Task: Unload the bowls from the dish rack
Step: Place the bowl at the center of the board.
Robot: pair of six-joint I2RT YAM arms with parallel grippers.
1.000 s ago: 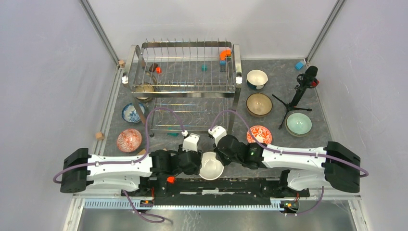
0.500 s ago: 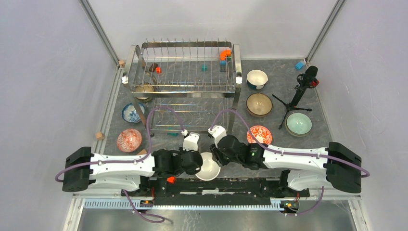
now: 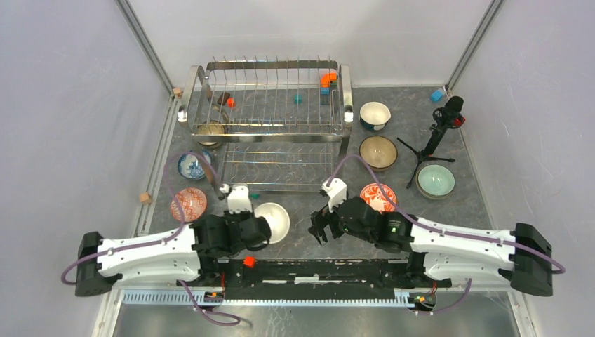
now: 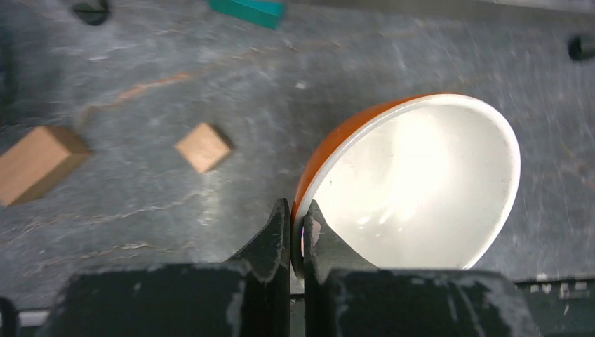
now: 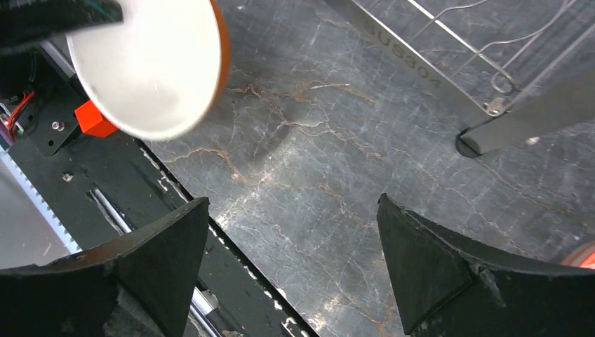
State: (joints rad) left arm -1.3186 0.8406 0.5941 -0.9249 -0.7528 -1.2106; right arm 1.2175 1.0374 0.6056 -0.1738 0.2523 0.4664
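The orange bowl (image 3: 272, 222) hangs tilted over the near left-centre of the table (image 3: 295, 207), clear of the dish rack (image 3: 266, 105), its rim pinched in the left gripper (image 4: 297, 225), while the right gripper (image 5: 292, 210) gapes empty beside it, apparently leaving the set-down to the left.

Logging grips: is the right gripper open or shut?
Open: on the right gripper the fingers stand wide apart over the table, holding nothing; the left gripper pinches the orange bowl.

The white-lined orange bowl (image 3: 273, 221) tilts before the chrome dish rack (image 3: 270, 125), with other bowls (image 3: 378, 152) on both sides.
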